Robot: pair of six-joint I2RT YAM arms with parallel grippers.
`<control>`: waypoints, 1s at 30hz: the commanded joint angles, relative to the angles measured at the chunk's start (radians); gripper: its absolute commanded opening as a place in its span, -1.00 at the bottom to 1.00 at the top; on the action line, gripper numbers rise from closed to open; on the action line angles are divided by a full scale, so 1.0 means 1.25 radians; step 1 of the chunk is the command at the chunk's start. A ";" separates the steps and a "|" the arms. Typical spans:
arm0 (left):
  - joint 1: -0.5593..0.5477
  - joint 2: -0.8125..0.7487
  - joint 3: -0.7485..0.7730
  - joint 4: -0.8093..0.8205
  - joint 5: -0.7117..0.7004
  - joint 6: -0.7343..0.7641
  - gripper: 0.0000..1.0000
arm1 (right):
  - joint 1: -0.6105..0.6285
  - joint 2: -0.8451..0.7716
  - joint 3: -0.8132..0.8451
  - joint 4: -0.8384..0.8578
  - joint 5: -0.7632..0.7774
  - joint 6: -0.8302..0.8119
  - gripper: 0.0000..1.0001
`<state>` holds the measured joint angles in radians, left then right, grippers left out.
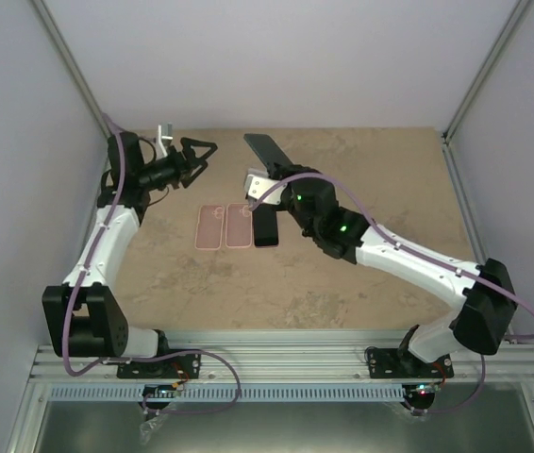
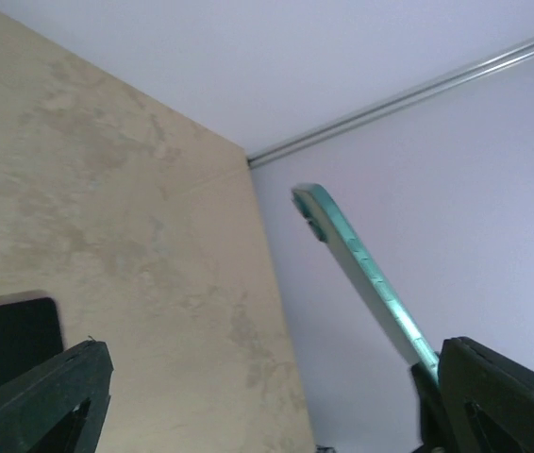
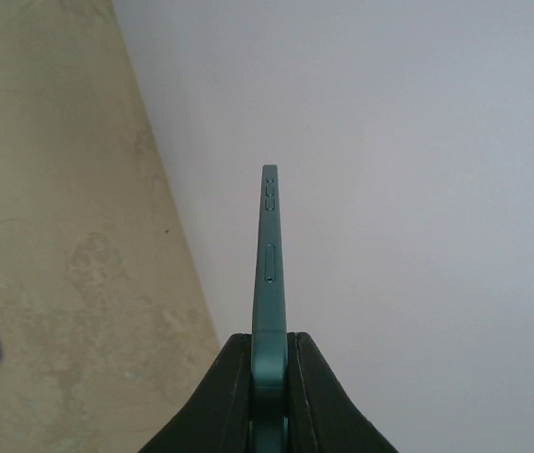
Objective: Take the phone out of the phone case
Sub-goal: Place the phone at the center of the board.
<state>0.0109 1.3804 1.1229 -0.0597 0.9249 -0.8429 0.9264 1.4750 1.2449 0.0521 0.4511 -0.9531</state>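
R gripper (image 3: 269, 357) was clamped on thin teal phone case (image 3: 270, 269), held edge-up above tan stone-look table (image 1: 342, 283), far side. L gripper (image 1: 206, 154) jaws apart, empty, well left of it.

Smooth, matt teal phone case (image 3: 269, 274), plastic or rubbery; tabletop (image 1: 342, 283) matt, mottled like stone; frame rail (image 1: 286, 351) ribbed bare metal.

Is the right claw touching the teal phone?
Touching. The right wrist view shows the right claw clamped on the teal phone, no gap either side.
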 commanded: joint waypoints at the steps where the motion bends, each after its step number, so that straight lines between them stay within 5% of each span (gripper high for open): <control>1: -0.046 -0.022 -0.009 0.107 0.021 -0.118 0.88 | 0.038 0.020 -0.037 0.230 0.106 -0.130 -0.99; 19: -0.147 -0.003 -0.056 0.223 0.005 -0.216 0.44 | 0.151 0.076 -0.137 0.518 0.181 -0.355 -0.99; 30: -0.148 -0.026 -0.095 0.285 0.011 -0.256 -0.60 | 0.166 0.084 -0.175 0.589 0.182 -0.409 -0.98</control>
<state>-0.1703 1.3750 1.0279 0.2241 0.9253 -1.1328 1.1294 1.5879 1.0367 0.6468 0.6701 -1.4216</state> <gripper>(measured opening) 0.272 0.068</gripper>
